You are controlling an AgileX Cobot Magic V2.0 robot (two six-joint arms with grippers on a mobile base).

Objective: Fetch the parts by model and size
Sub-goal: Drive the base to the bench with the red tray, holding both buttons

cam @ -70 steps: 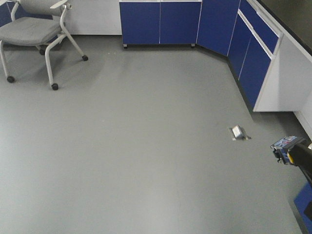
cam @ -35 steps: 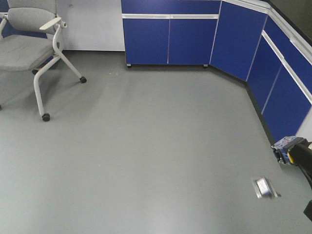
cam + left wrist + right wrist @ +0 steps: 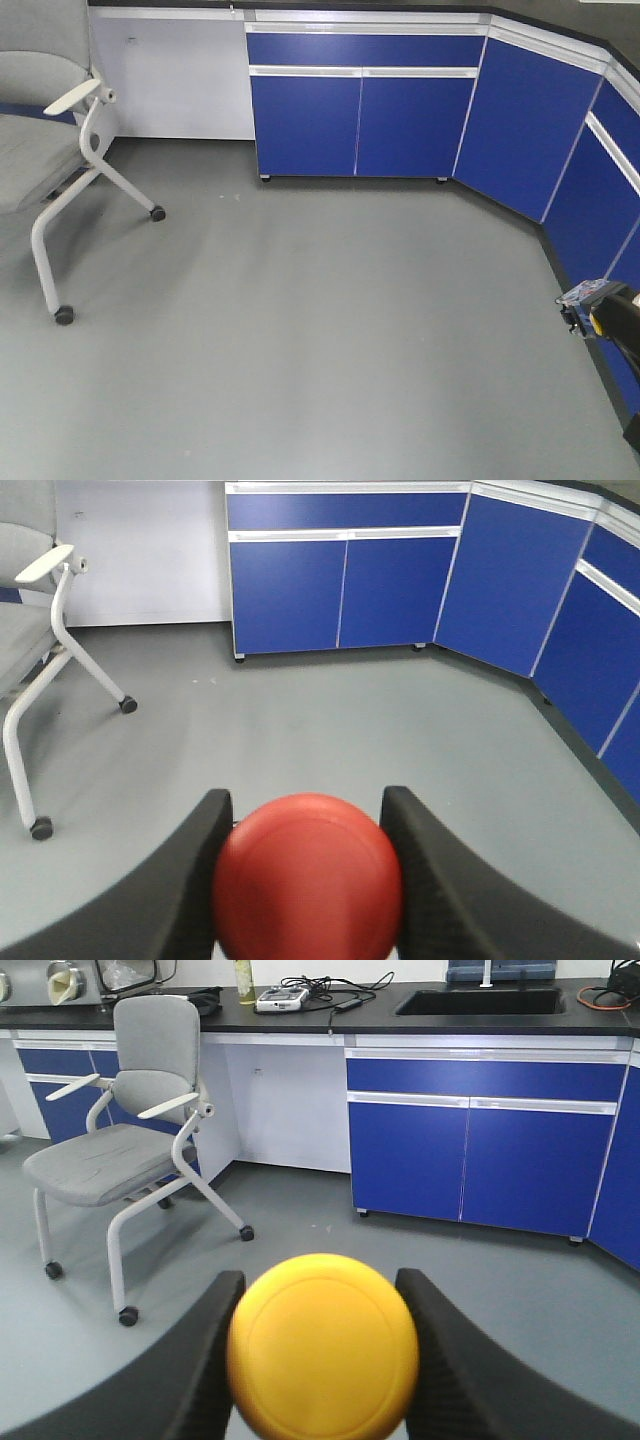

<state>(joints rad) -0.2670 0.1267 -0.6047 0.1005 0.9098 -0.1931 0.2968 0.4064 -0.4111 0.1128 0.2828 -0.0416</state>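
**Q:** What does the left wrist view show?
**A:** The left gripper (image 3: pixel 307 810) clamped on the red-capped push-button (image 3: pixel 308 878); its two matte black, curved fingers (image 3: pixel 170 890) press against the sides of the cap. The cap is a smooth round dome facing the camera; the collar and base are hidden behind it.

**Q:** And the right wrist view?
**A:** The counterpart; the right gripper (image 3: pixel 320 1285) closed around the yellow-capped push-button (image 3: pixel 322 1345), a glossy round mushroom head with a shallow circular ring on its face. The black fingers (image 3: pixel 470 1375) touch it on the left and right; nothing beneath the cap is visible.

**Q:** What lies beyond?
**A:** A smooth, dull grey floor (image 3: pixel 300 350); far off, blue flat-fronted cabinets (image 3: pixel 340 590) with pale strip handles, meeting at an angle on the right. To the left stands a grey upholstered chair (image 3: pixel 110 1150) on a white tubular frame with small black castors. In the right wrist view a black countertop (image 3: pixel 300 1015) carries cables (image 3: pixel 340 985) and a recessed sink (image 3: pixel 480 1000).

**Q:** Does the front view show either part?
**A:** Not clearly; at the right edge a bluish block (image 3: pixel 585 294) sits on a dark, yellow-marked arm (image 3: pixel 615 320), too small to identify.
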